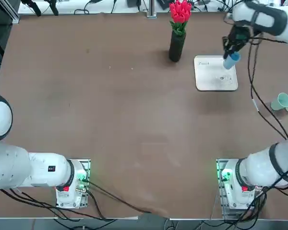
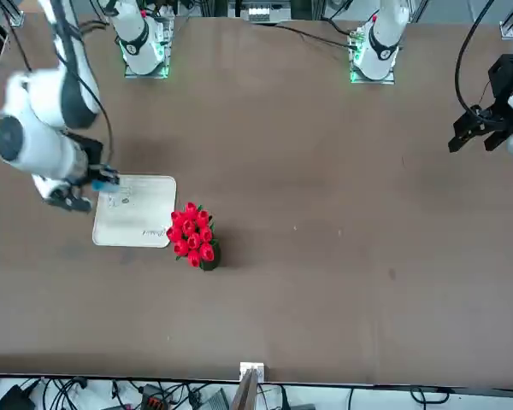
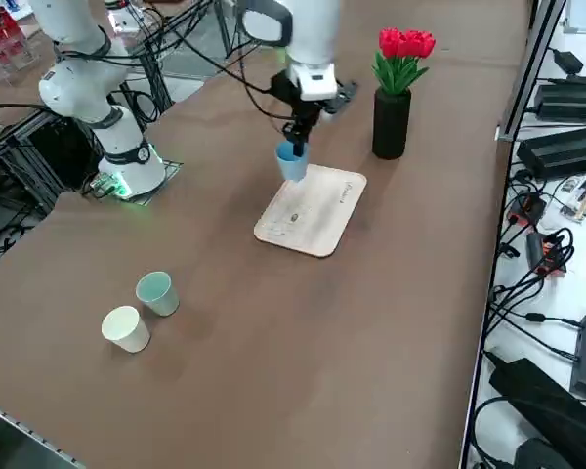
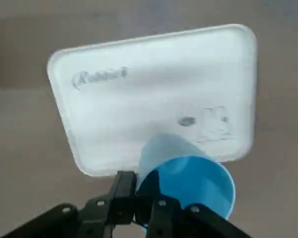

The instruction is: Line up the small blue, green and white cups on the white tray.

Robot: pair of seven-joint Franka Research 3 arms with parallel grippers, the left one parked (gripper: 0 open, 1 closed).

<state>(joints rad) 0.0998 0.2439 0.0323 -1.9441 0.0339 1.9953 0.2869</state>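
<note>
Pinching the blue cup (image 4: 188, 181) by its rim, the right gripper (image 4: 141, 208) holds it tilted and lifted — fingers closed on the wall. Just beyond lies the white tray (image 4: 139, 104); the green cup (image 3: 157, 293) and white cup (image 3: 126, 328) sit well away — side by side.

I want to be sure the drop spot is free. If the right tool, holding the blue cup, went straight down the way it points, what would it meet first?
Most likely the white tray: the right tool holds the blue cup above its bare edge; height unclear.
</note>
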